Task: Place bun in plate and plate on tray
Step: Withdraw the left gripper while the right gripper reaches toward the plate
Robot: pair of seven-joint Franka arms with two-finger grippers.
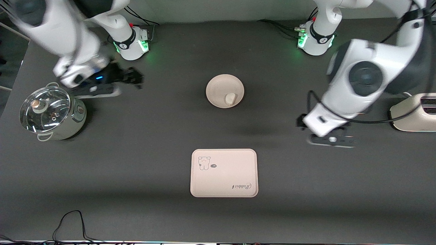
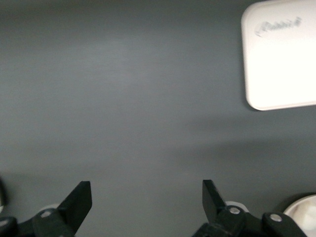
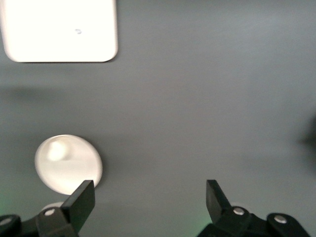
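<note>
The round plate (image 1: pixel 218 85) lies at the table's middle, with the small off-white bun (image 1: pixel 230 98) in it near its rim. The tray (image 1: pixel 223 173) with the animal print lies empty, nearer to the front camera than the plate. My right gripper (image 1: pixel 133 77) is open and empty, over bare table between the pot and the plate. Its wrist view shows the gripper (image 3: pixel 148 197), plate (image 3: pixel 79 170), bun (image 3: pixel 55 150) and tray (image 3: pixel 59 29). My left gripper (image 1: pixel 328 137) is open and empty (image 2: pixel 146 195), over bare table beside the toaster. Its wrist view shows the tray (image 2: pixel 281 54) and the plate's rim (image 2: pixel 306 212).
A cream pot with a glass lid (image 1: pixel 51 112) stands at the right arm's end of the table. A cream toaster (image 1: pixel 414 112) stands at the left arm's end. A black cable (image 1: pixel 68 224) loops at the table's near edge.
</note>
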